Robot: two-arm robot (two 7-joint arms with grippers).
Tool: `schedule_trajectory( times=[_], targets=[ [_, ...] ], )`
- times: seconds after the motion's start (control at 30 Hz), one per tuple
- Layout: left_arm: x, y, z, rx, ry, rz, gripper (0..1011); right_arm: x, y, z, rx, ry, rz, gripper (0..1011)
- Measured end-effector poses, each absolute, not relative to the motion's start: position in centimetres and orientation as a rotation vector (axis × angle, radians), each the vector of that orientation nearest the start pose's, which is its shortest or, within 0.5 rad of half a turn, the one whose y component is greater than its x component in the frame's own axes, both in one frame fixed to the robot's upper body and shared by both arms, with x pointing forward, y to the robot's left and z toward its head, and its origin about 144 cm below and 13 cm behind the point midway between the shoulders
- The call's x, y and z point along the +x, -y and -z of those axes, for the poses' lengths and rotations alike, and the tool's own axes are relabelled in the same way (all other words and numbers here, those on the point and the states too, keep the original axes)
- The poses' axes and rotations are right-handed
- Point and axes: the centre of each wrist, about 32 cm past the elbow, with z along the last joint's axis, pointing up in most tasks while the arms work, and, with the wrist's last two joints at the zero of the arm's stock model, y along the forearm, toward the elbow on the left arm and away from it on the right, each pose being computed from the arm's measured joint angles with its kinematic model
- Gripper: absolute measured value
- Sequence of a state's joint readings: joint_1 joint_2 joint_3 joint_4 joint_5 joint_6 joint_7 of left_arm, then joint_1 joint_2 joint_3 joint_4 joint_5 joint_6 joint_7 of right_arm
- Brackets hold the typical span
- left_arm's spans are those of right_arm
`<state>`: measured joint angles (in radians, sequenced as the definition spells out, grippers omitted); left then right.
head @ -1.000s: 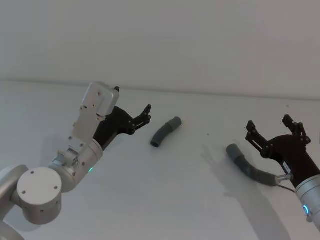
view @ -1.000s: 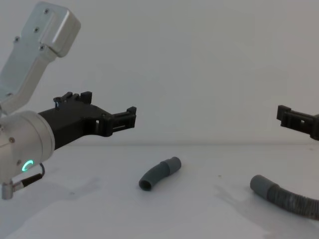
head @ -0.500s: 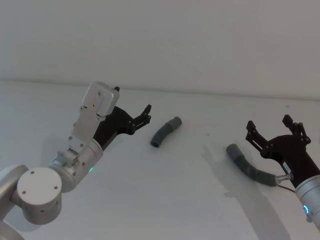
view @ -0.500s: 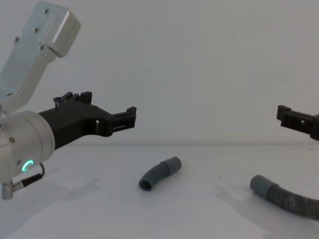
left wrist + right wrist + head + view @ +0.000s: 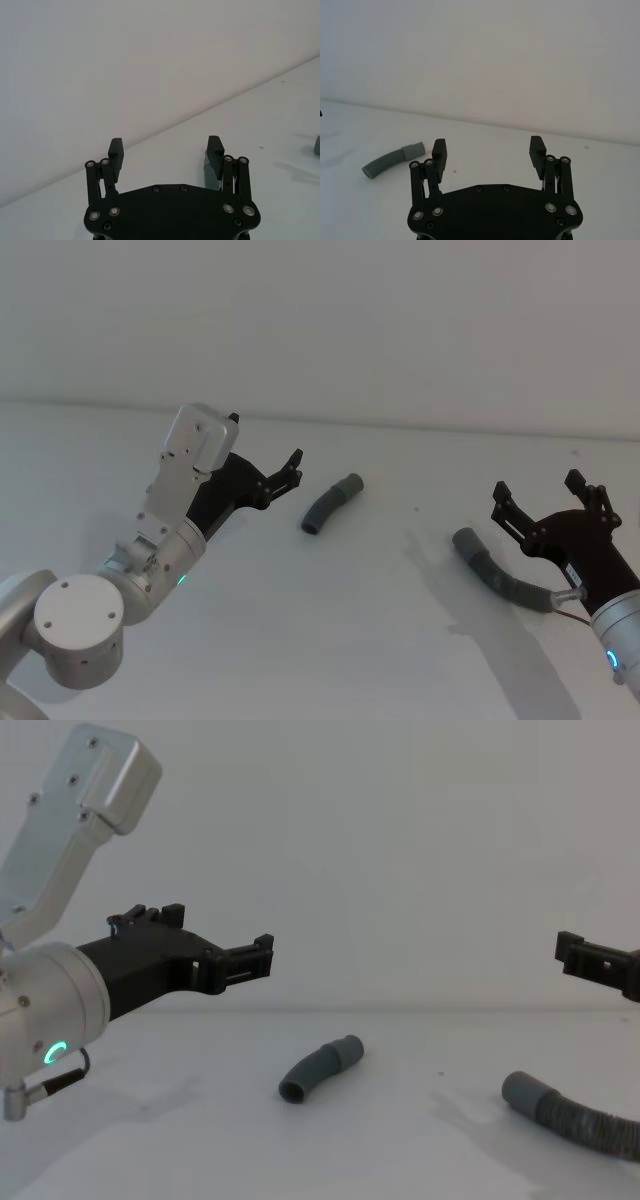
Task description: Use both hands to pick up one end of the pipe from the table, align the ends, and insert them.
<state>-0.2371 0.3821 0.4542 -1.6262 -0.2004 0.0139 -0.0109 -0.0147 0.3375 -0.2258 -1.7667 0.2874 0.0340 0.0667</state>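
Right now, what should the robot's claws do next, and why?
Probably lower the left claw onto the short elbow piece, lying just ahead of it. That claw and the right claw hover open and empty, and the long hose lies untouched on the table.

Bright even light; soft shadows on table [image 5: 300,640], perhaps overhead.

You see plain pale wall [image 5: 400,320] behind wide matte table [image 5: 330,640]; both meet in straight line. Light soft, even.
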Motion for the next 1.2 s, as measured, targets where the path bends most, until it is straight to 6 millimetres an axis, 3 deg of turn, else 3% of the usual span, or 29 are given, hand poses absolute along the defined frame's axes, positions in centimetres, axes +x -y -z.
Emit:
schedule_trajectory(
  times=[1.2],
  targets=[
    [49.2, -19.84, -120.44, 0.061, 0.267, -1.123, 1001, 44.33, 23.71, -118.87, 0.026, 0.075, 1.23, 1001]
  ],
)
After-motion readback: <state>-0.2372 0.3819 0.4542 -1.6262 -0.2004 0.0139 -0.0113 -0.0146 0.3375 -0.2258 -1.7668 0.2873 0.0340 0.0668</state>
